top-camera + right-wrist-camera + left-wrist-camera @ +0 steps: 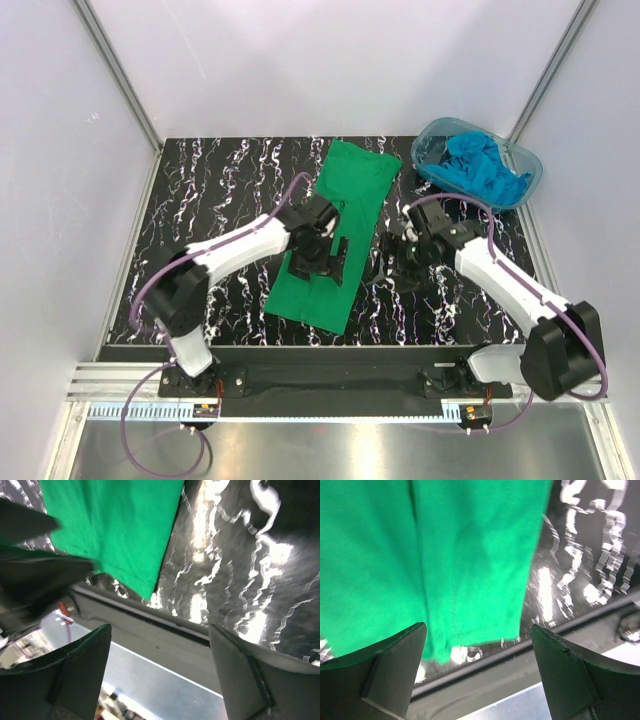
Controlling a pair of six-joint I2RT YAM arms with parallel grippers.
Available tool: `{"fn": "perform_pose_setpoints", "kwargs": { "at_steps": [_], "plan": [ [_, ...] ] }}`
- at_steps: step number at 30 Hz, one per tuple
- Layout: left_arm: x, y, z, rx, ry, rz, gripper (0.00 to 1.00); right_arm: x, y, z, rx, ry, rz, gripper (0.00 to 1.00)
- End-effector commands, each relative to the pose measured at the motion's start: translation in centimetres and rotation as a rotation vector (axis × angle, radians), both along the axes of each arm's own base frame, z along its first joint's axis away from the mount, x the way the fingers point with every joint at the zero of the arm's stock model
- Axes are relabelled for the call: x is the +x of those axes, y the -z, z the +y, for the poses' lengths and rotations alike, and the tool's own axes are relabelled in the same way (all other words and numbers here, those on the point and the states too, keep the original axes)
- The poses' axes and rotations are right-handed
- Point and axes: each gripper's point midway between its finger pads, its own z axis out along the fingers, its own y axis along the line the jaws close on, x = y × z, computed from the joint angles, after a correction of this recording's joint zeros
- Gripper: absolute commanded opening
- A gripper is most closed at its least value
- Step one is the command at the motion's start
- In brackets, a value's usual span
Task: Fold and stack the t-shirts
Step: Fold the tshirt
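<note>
The green t-shirt (350,190) lies folded into a long strip at the centre of the worktop (220,200). The left pincer (477,640) hangs over its near half, jaws apart, holding nothing. The right pincer (160,640) is just right of the shirt, jaws apart and empty. The blue t-shirts (480,170) lie crumpled in a tub (530,160) at the far right.

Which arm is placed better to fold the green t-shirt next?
Probably the left: the left pincer, open, hangs over the green t-shirt near its hem. The right pincer, also open, is over the table beside it.
</note>
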Motion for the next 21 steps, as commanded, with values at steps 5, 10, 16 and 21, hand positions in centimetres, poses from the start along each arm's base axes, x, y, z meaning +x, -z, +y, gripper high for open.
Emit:
{"fn": "perform_pose_setpoints", "kwargs": {
  "at_steps": [5,10,16,21],
  "plan": [
    [-0.8,-4.8,6.5,-0.003,0.008,-0.145,0.92,-1.8,-0.2,3.1,0.259,0.037,0.065,0.77],
    [-0.5,-3.6,15.0,-0.042,-0.184,-0.153,0.89,-1.2,0.6,5.5,0.382,0.120,0.121,0.66],
    [-0.3,-3.4,15.9,-0.174,-0.278,-0.160,0.84,-2.8,4.7,8.1,0.360,0.166,0.218,0.54],
    [-0.1,-3.5,16.0,-0.323,-0.392,-0.130,0.80,-3.8,6.8,8.6,0.333,0.233,0.229,0.43]
  ]
}}
